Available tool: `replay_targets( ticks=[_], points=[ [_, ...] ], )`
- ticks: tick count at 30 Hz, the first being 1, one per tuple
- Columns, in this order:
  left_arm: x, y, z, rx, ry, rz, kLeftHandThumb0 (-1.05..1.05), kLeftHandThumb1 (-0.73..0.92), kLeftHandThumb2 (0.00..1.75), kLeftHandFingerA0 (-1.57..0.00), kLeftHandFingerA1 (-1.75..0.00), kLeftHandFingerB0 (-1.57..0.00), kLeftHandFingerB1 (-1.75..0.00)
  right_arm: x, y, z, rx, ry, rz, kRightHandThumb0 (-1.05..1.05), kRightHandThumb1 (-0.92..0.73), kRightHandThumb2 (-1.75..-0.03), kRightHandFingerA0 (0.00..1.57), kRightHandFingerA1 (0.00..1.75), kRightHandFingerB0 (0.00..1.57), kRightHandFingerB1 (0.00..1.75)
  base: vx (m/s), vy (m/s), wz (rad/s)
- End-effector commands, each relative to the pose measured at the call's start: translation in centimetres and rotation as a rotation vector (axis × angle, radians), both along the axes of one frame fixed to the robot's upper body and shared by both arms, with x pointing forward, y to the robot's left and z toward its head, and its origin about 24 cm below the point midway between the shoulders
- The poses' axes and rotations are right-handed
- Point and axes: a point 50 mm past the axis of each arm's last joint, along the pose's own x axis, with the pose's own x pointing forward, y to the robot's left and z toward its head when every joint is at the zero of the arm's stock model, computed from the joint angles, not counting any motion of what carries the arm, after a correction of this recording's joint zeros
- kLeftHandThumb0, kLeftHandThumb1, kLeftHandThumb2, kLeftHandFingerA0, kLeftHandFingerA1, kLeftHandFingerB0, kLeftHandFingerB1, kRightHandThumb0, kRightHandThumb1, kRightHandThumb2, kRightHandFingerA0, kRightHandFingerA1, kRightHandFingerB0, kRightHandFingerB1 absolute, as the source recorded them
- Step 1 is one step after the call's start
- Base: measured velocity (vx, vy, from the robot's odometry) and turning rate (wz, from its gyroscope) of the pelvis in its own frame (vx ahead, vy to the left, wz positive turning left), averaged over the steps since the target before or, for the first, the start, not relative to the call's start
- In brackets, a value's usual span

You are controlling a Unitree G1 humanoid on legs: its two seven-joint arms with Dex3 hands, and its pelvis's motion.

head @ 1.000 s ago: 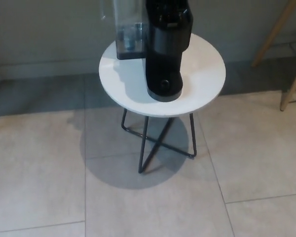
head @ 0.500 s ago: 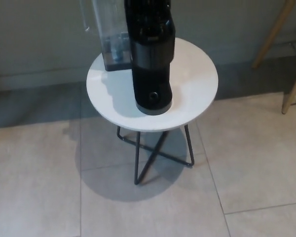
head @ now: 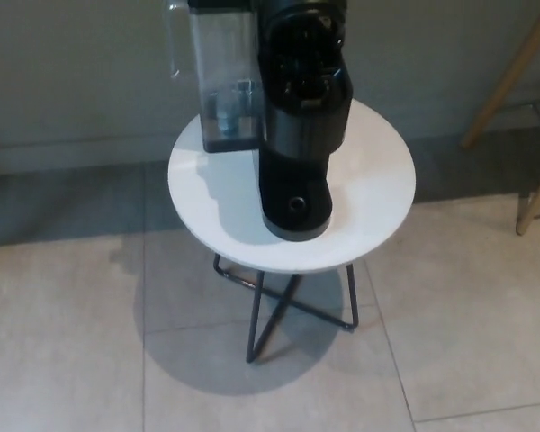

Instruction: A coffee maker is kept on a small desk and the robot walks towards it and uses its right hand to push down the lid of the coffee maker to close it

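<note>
Neither hand of the robot shows anywhere from the head camera, left or right, so I cannot tell how their fingers are set.

Farthest left, grey floor tiles [head: 63,324] run up to a dull wall [head: 81,72]. Next comes a small round white tabletop [head: 378,180] on thin black crossed wire legs [head: 256,310], its shadow spreading on the tiles beneath.

At the back left of the tabletop stands a clear water tank [head: 225,81] with a handle on its left side; it sits tight against the coffee maker [head: 299,117]. That black machine stands upright near the middle of the tabletop, its rounded base towards the front edge with a small round button low on its face. Its top runs out of the picture, so whether the lid is up or down I cannot say.

Over at the far right, two slanted wooden legs [head: 508,72] of some furniture stand on the tiles, well apart from the table.
</note>
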Motion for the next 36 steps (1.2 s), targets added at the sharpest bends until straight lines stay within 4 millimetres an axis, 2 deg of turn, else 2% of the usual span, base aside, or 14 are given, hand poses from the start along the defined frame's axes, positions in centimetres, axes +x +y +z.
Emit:
replay_targets(
  ticks=[1,8,11,15,16,17,21,22,23,24,27,28,32,36],
  points=[
    [0.3,0.4,0.2,0.014,-0.008,-0.014,-0.72,0.41,0.75,-0.02,-0.55,-0.03,-0.47,0.3,-0.6,0.4,-0.009,-0.017,-0.013,-0.81,-0.46,-0.85,0.11,0.12,0.0,0.25,0.23,-0.303,0.2],
    [0.4,0.5,0.2,0.019,0.001,-0.032,-0.74,0.41,0.78,-0.02,-0.53,-0.03,-0.46,0.3,-0.5,0.3,-0.014,-0.014,0.001,-0.82,-0.46,-0.85,0.11,0.14,0.0,0.23,0.15,-0.077,-0.02],
    [0.3,0.5,0.2,0.017,0.0,-0.029,-0.68,0.52,0.58,0.0,-0.5,-0.03,-0.44,0.4,-0.6,0.3,-0.005,-0.023,-0.024,-0.78,-0.44,-0.85,0.09,0.13,0.0,0.27,0.14,0.134,-0.13],
    [0.2,0.6,0.2,0.022,-0.013,0.001,-0.72,0.39,0.79,0.0,-0.5,-0.04,-0.45,0.6,-0.6,0.3,-0.006,-0.026,-0.013,-0.69,-0.42,-0.86,0.01,0.2,0.0,0.31,0.25,0.236,-0.21],
    [0.2,0.6,0.2,0.024,-0.011,-0.001,-0.71,0.5,0.57,-0.01,-0.5,-0.03,-0.42,0.6,-0.6,0.3,-0.007,-0.026,-0.015,-0.71,-0.42,-0.85,0.03,0.19,0.0,0.31,0.35,0.21,-0.34],
    [0.3,0.7,0.3,0.024,-0.001,-0.021,-0.74,0.41,0.82,0.0,-0.5,-0.01,-0.42,0.6,-0.5,0.3,0.0,-0.037,-0.023,-0.74,-0.42,-0.82,0.0,0.11,0.0,0.25,0.27,0.175,-0.08],
    [0.4,0.8,0.3,0.013,-0.013,-0.009,-0.74,0.4,0.8,0.0,-0.47,0.0,-0.41,0.8,-0.6,0.4,0.001,-0.045,-0.024,-0.71,-0.42,-0.87,0.01,0.19,0.0,0.31,0.21,0.118,0.02],
    [0.6,0.8,0.3,0.006,-0.028,0.002,-0.73,0.39,0.79,0.0,-0.49,0.0,-0.43,0.9,-0.7,0.5,-0.002,-0.056,-0.008,-0.73,-0.56,-0.6,0.0,0.28,0.0,0.25,0.2,0.04,0.1],
    [0.6,0.8,0.3,0.014,-0.02,-0.031,-0.71,0.46,0.76,-0.03,-0.54,-0.05,-0.5,1.2,-0.7,0.5,-0.002,-0.061,-0.024,-0.71,-0.41,-0.85,0.05,0.18,0.01,0.32,0.2,0.023,0.14],
    [0.6,0.8,0.3,0.024,-0.004,-0.074,-0.73,0.4,0.83,0.0,-0.56,-0.09,-0.54,1.3,-0.7,0.4,0.002,-0.068,-0.038,-0.72,-0.53,-0.59,0.0,0.26,0.03,0.29,0.2,0.011,0.07],
    [0.5,0.7,0.3,0.022,-0.006,-0.058,-0.74,0.44,0.77,-0.03,-0.54,-0.03,-0.46,1.3,-0.7,0.6,0.014,-0.094,-0.032,-0.72,-0.54,-0.57,0.0,0.28,0.01,0.29,0.23,-0.059,0.07],
    [0.6,0.8,0.3,0.022,0.0,-0.066,-0.77,0.45,0.77,-0.03,-0.56,-0.05,-0.47,1.3,-0.6,0.6,0.016,-0.094,-0.031,-0.7,-0.4,-0.86,0.02,0.2,0.0,0.34,0.26,-0.127,0.08],
    [0.6,0.7,0.3,0.015,-0.008,-0.047,-0.72,0.44,0.77,-0.03,-0.52,-0.04,-0.46,1.3,-0.5,0.5,0.018,-0.091,-0.037,-0.73,-0.46,-0.66,0.0,0.26,0.0,0.3,0.33,-0.151,0.21],
    [0.5,0.6,0.2,0.016,-0.011,-0.047,-0.72,0.46,0.76,-0.03,-0.54,-0.05,-0.49,1.2,-0.5,0.4,0.012,-0.069,-0.021,-0.76,-0.44,-0.73,0.03,0.22,0.0,0.28,0.24,-0.122,-0.06]
  ],
)
